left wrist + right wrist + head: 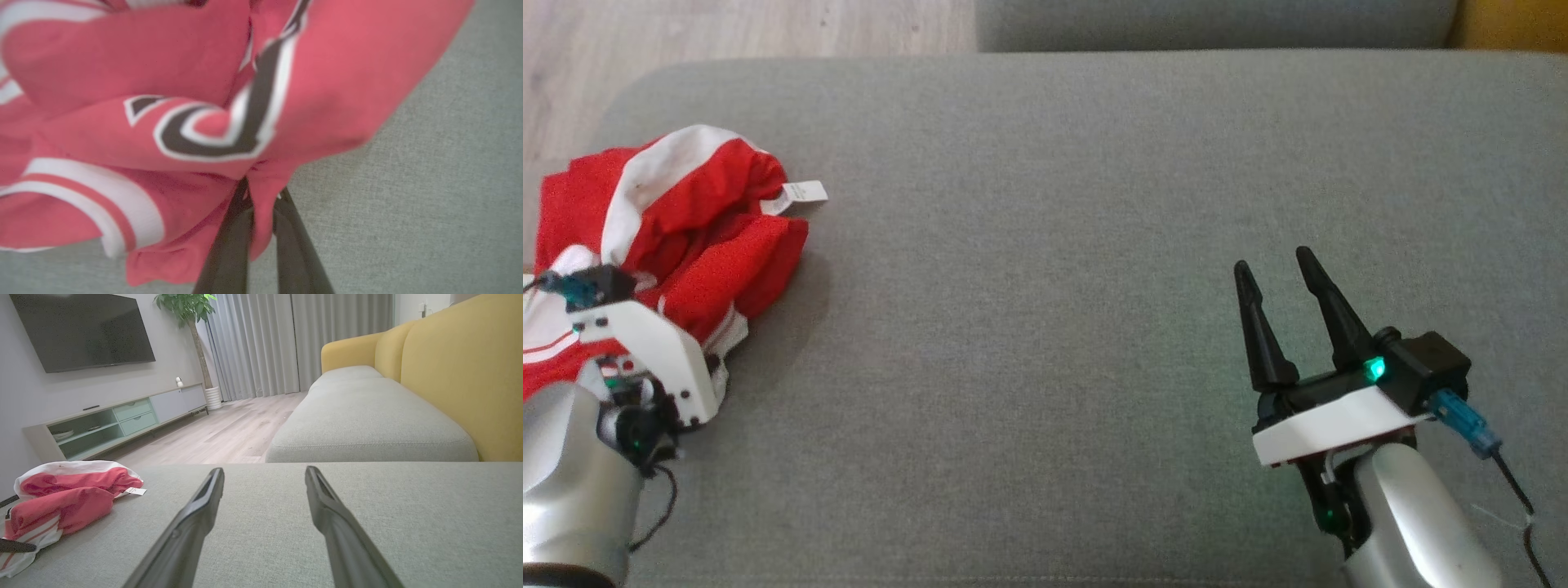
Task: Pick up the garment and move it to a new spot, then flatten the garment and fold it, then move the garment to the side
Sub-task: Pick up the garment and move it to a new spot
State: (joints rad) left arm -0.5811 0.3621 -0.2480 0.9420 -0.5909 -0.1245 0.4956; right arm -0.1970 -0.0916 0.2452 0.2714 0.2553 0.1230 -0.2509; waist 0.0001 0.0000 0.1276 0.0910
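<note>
The garment is a crumpled red jersey with white stripes, lying at the left end of the grey cushion. A white label sticks out on its right. My left arm's wrist sits over its near edge. In the left wrist view, the left gripper is shut on a red fold of the garment. My right gripper hovers open over bare cushion at the right, far from the cloth. From the right wrist, the right gripper holds nothing, and the garment lies far left.
The cushion's left edge runs close beside the garment, with wooden floor beyond it. A second grey cushion adjoins at the back. A yellow sofa back rises on the right. A low TV cabinet stands across the room.
</note>
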